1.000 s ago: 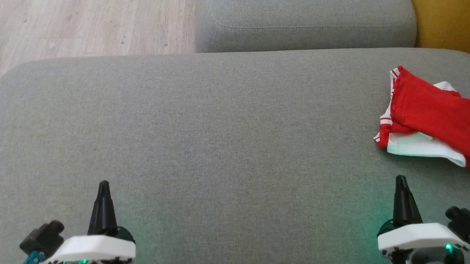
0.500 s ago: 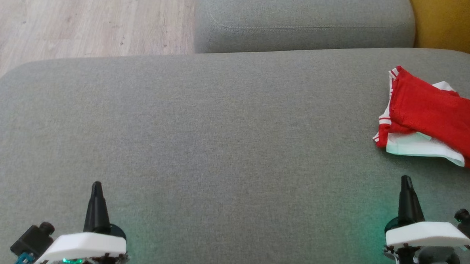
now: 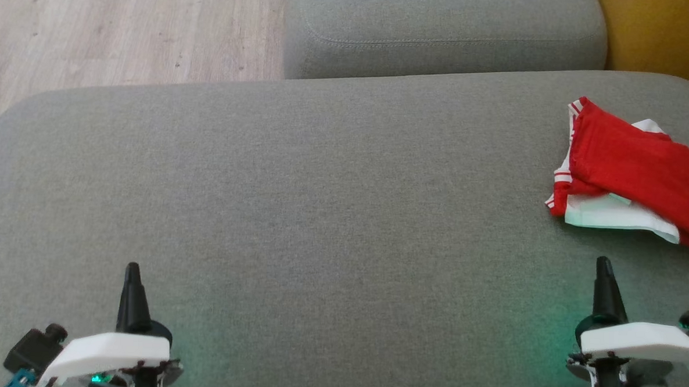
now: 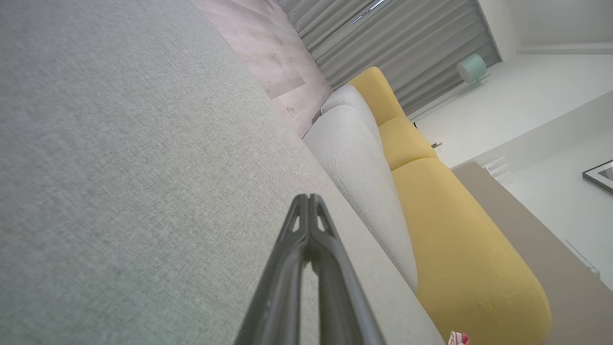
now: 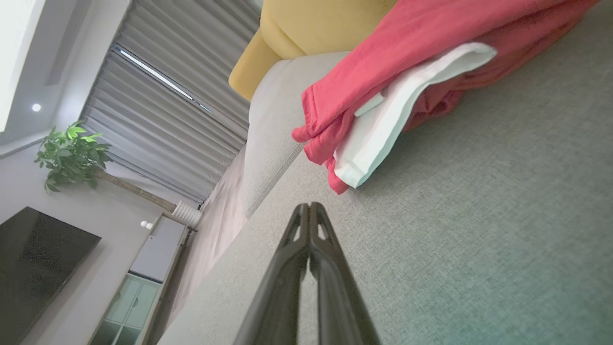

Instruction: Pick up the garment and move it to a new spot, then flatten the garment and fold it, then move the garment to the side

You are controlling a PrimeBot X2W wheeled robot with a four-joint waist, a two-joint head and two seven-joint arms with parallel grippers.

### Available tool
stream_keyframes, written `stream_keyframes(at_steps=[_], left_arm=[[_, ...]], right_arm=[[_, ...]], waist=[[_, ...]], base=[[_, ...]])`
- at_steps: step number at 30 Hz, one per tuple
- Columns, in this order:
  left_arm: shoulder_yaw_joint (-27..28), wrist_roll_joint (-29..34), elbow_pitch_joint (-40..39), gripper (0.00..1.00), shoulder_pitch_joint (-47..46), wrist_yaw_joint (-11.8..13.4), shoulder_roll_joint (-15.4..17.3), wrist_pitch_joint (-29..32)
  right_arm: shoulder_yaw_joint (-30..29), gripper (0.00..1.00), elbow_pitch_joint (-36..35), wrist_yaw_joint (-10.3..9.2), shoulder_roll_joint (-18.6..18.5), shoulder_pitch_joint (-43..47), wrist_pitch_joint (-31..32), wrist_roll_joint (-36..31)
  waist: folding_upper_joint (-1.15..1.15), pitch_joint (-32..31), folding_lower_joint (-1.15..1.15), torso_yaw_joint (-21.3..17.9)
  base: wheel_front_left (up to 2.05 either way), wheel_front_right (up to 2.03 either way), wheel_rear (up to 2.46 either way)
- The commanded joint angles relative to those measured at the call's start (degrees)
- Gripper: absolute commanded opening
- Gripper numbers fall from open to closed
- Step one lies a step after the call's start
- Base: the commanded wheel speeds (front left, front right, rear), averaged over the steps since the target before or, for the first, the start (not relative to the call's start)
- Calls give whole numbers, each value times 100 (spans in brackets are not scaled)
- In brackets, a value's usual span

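Left end effector (image 3: 133,272) low left: fingers pressed together, empty, over grey sofa seat (image 3: 321,186). Right end effector (image 3: 604,269) low right: likewise closed, empty, tip near garment (image 3: 630,165), apart from it. Garment red with white panel and striped trim, folded, lying at seat's right side. Beyond: second grey cushion (image 3: 444,29), wood floor (image 3: 95,31) far left, yellow cushion (image 3: 665,33) far right.
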Motion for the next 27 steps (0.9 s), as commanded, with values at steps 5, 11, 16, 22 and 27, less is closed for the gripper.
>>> stream_keyframes(at_steps=[5,11,16,22,27], left_arm=[[193,-348,-173,0,-288,-55,37,108],[249,-613,-172,0,-310,-63,38,193],[306,-878,-171,0,-331,-71,39,278],[374,-1196,-169,0,-357,-80,39,380],[431,-1460,-168,0,-379,-88,40,466]], right_arm=[[17,0,-255,-2,-22,-339,106,440],[-10,0,-286,-2,-23,-347,189,770],[-37,0,-317,-2,-24,-355,271,1100],[-69,0,-354,-3,-25,-364,370,1497],[-96,0,-385,-3,-26,-372,452,1827]], waist=[[0,-4,0,-5],[0,-8,0,-10],[0,-12,0,-15],[0,-17,0,-20],[0,-21,0,-25]], base=[[0,0,0],[0,0,0],[0,0,0],[0,0,0],[0,0,0]])
